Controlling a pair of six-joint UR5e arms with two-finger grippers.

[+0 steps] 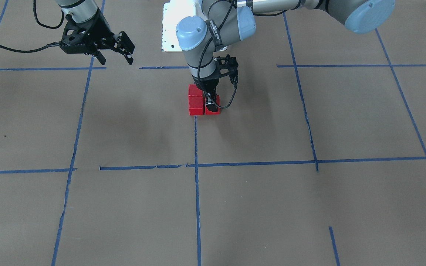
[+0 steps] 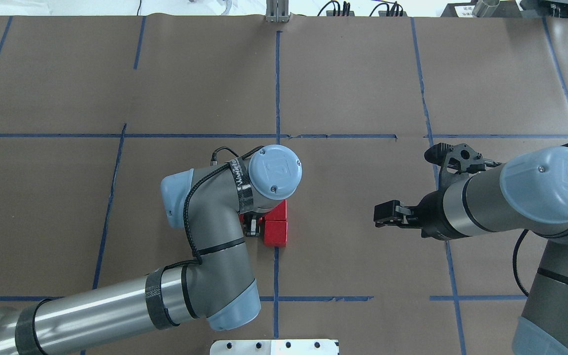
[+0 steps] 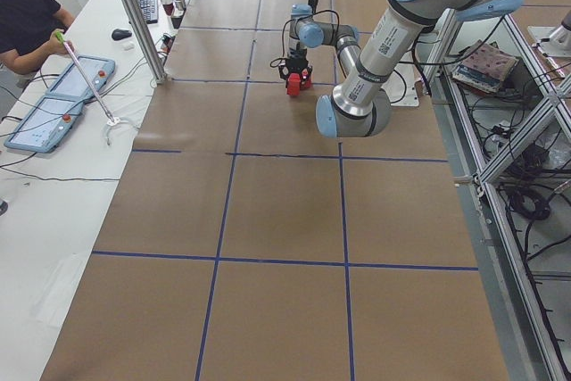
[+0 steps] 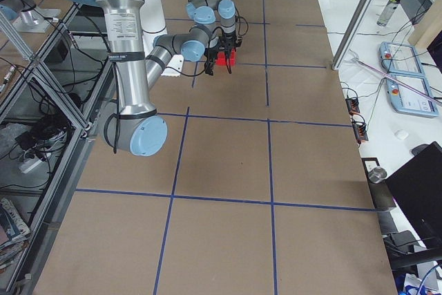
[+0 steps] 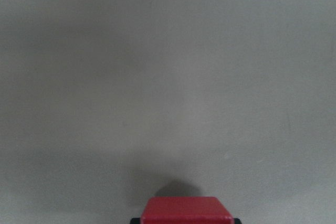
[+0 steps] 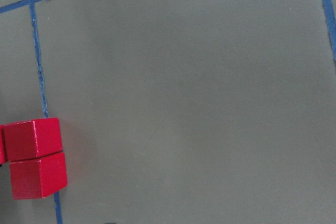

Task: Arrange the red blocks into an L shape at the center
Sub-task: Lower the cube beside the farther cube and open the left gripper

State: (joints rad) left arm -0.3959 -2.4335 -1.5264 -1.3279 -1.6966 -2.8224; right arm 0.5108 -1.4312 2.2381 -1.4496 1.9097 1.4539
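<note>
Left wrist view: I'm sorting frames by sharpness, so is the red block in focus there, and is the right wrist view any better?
Left wrist view: red block soft-edged, dark blurry shadow above it. Right wrist view: two red blocks and tape crisp.

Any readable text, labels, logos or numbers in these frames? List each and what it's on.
"UR" logo: left arm's blue joint cap.
"UR" logo: right arm's blue joint cap.
White lettering on left arm's black strap: too blurred to read.
red blocks: no text.
</note>
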